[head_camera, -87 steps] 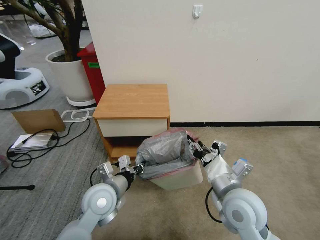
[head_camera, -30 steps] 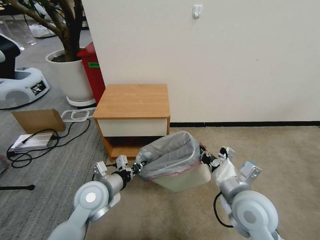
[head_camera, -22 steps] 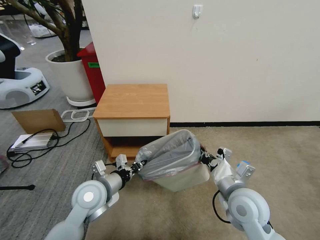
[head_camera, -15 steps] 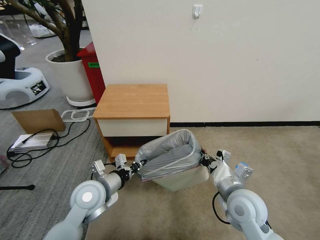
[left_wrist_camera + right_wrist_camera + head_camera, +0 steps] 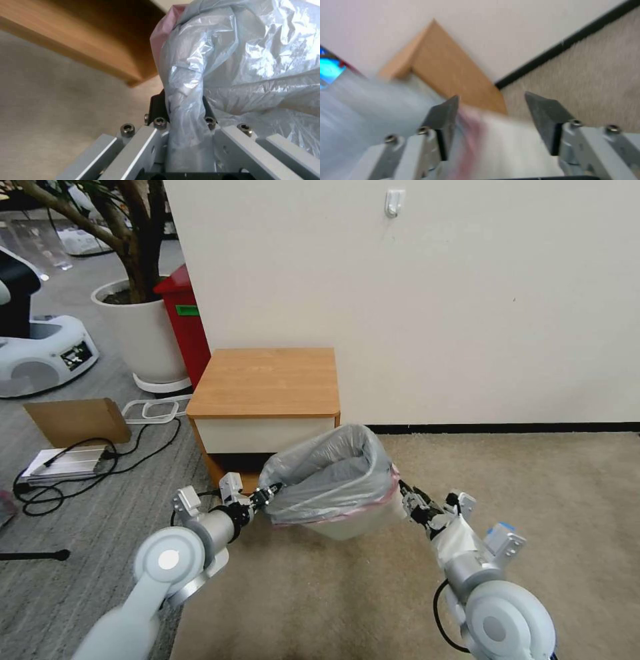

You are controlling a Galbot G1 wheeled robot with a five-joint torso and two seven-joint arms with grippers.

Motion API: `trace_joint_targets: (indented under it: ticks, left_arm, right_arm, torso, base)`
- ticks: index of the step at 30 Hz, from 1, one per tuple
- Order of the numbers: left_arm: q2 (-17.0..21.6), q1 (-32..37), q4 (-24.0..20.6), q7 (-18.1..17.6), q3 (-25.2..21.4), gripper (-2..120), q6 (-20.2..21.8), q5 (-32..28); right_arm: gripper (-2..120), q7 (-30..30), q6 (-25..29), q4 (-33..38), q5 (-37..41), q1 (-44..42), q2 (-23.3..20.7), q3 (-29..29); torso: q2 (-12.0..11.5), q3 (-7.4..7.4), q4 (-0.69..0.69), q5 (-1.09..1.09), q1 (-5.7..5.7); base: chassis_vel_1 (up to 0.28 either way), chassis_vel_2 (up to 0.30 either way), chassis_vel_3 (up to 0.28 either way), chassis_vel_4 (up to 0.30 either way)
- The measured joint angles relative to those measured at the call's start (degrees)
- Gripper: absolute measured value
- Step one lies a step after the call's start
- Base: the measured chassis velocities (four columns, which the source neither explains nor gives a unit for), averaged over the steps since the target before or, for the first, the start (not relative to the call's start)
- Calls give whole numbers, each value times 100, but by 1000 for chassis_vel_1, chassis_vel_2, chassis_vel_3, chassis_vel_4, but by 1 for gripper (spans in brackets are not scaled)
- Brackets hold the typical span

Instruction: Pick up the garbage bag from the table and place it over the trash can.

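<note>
Step in hand — lifting-out stage: the garbage bag is off the desk and draped over the trash can, which stands on the carpet just in front of the desk.

Left pincer — clamped on a bunched fold of bag film at the can's left edge; the left wrist view shows the plastic gathered between its jaws.

Right pincer — jaws apart, just beside the can's right side, holding nothing.

Next move, as judged — the right side wants closing on the bag again while the left keeps its hold.

Bag — thin, crinkly, translucent grey; pinkish-red rim showing along the can's front edge; mouth puffed open, standing above the can.
</note>
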Motion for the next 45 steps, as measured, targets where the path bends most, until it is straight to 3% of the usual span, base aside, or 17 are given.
trace_joint_targets:
  ticks: [1,6,9,11,13,14,15,17,18,20,23,25,29,36,45]
  left_arm:
    - [13,27,32,69,94,3,-31,317]
    - [43,59,42,131,336,3,-47,953]
    - [121,5,-34,149,764,3,-40,1854]
    - [135,-25,-62,136,893,3,-42,2081]
    - [165,-122,-174,-47,1308,3,-48,2824]
    - [168,-133,-199,-73,1357,3,-46,2916]
    - [185,-168,-288,-180,1532,3,-18,3224]
    - [188,-177,-307,-202,1567,3,-3,3288]
    - [203,-205,-356,-263,1683,3,50,3497]
    - [217,-237,-400,-283,1746,3,103,3562]
    - [241,-266,-446,-274,1781,3,124,3566]
    - [251,-274,-462,-265,1787,3,125,3569]
    - [307,-299,-566,-89,1786,3,79,3653]
    - [351,-184,-694,117,1703,3,15,3745]
    - [350,37,-911,374,1651,3,-124,4133]
  right_arm:
    - [65,0,53,96,23,9,-12,156]
    - [77,-11,76,355,91,97,-152,532]
    - [90,-375,33,375,-973,447,-836,257]
    - [88,-529,7,351,-1267,545,-1039,62]
    - [80,-1107,-161,357,-2138,976,-1656,-788]
    - [79,-1193,-187,359,-2264,1051,-1732,-948]
    - [73,-1571,-294,340,-2738,1477,-2034,-1606]
    - [71,-1655,-319,330,-2838,1592,-2095,-1749]
    - [63,-1963,-463,257,-3198,2121,-2377,-2456]
    - [52,-2163,-757,200,-3307,2761,-2611,-3213]
    - [44,-2279,-1123,130,-3317,3311,-2725,-3724]
    - [43,-2306,-1249,107,-3316,3457,-2742,-3858]
    - [21,-2325,-2326,-92,-3380,4072,-2700,-4368]
    - [1,-2199,-2390,-311,-3505,4225,-2708,-4636]
    - [0,-2454,-2379,-733,-4058,4520,-2807,-4854]
  torso:
    - [0,0,0,0,0]
    - [0,0,-1,0,0]
    - [0,0,0,0,0]
    - [0,0,0,0,0]
    - [0,0,-1,-2,0]
    - [0,0,1,-2,0]
    - [0,0,0,3,0]
    - [0,0,1,2,0]
    - [0,1,2,-1,0]
    - [0,0,1,0,0]
    - [0,1,2,-2,0]
    - [0,0,1,-2,0]
    - [0,1,0,-1,0]
    - [0,1,0,0,0]
    - [0,0,-1,0,0]
  base:
    - [0,0,0,0]
    - [0,0,0,0]
    - [0,0,0,0]
    - [0,0,0,0]
    - [0,0,0,0]
    - [0,0,0,0]
    - [0,0,0,0]
    - [0,0,0,0]
    - [0,0,0,0]
    - [0,0,0,0]
    - [0,0,0,0]
    - [0,0,0,0]
    - [0,0,0,0]
    - [0,0,0,0]
    - [0,0,0,0]
